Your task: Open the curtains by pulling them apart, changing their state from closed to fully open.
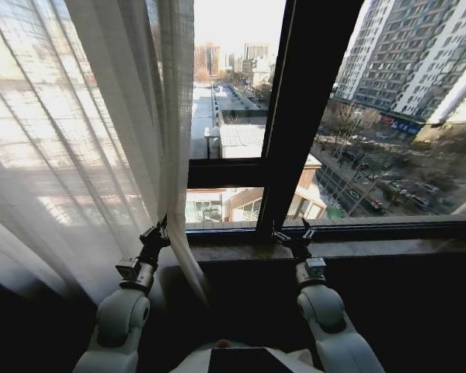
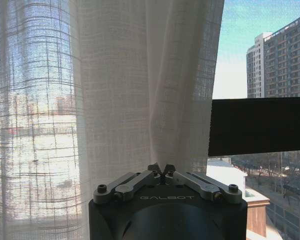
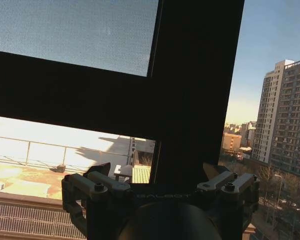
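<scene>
City view beyond dark window frame (image 1: 295, 116). Left end effector (image 1: 158, 233) clenched on curtain (image 1: 85, 140) edge; drag steadily leftward, keeping pinch. Right end effector (image 1: 293, 235) released, near sill (image 1: 388, 247).

The head camera looked down at the window frame (image 1: 299, 116); both wrist cameras faced it from close range.

"GALBOT" in pale letters on my left gripper (image 2: 161, 169) housing, lower centre, faint "GALBOT" on my right gripper (image 3: 157, 175) housing, lower centre
</scene>
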Tool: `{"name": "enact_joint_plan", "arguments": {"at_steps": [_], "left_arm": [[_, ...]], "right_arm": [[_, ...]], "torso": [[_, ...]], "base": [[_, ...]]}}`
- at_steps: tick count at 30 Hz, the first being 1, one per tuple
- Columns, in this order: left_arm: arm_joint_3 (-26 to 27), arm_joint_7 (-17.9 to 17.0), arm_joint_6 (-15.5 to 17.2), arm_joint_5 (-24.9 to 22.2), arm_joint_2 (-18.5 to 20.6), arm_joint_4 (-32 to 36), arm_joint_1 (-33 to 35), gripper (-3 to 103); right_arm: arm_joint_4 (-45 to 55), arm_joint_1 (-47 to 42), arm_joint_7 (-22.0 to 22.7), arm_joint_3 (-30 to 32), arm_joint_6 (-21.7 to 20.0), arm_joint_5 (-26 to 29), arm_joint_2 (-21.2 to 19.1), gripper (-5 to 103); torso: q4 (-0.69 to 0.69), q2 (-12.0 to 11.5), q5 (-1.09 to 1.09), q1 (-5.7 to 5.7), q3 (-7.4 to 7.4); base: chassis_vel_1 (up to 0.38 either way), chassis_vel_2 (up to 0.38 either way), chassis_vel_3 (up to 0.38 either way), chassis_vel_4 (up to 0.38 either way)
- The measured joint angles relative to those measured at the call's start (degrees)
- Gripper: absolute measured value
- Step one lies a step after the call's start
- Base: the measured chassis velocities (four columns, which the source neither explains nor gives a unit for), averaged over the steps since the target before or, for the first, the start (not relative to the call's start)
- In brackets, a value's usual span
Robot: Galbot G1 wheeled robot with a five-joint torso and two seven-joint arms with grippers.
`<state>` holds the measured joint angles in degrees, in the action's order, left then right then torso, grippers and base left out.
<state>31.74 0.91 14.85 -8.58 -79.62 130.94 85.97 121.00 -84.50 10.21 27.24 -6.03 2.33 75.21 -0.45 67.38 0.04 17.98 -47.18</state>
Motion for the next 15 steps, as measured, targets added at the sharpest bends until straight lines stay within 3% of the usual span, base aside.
{"name": "enact_joint_plan", "arguments": {"at_steps": [5,15], "left_arm": [[0.0,0.0,-0.1,0.1,-0.1,0.2,0.2,0],[0.2,0.0,-0.2,0.1,-0.3,0.6,0.8,0]], "right_arm": [[0.0,0.0,0.0,0.0,0.0,0.0,0.0,100],[0.0,-0.2,0.0,-0.4,0.1,-0.1,-0.1,100]], "torso": [[0.01,0.0,-0.04,0.0,0.0],[0.01,0.0,-0.03,0.0,0.0]], "base": [[0.298,0.277,-0.298,-0.272],[0.366,0.369,-0.365,-0.38]]}}
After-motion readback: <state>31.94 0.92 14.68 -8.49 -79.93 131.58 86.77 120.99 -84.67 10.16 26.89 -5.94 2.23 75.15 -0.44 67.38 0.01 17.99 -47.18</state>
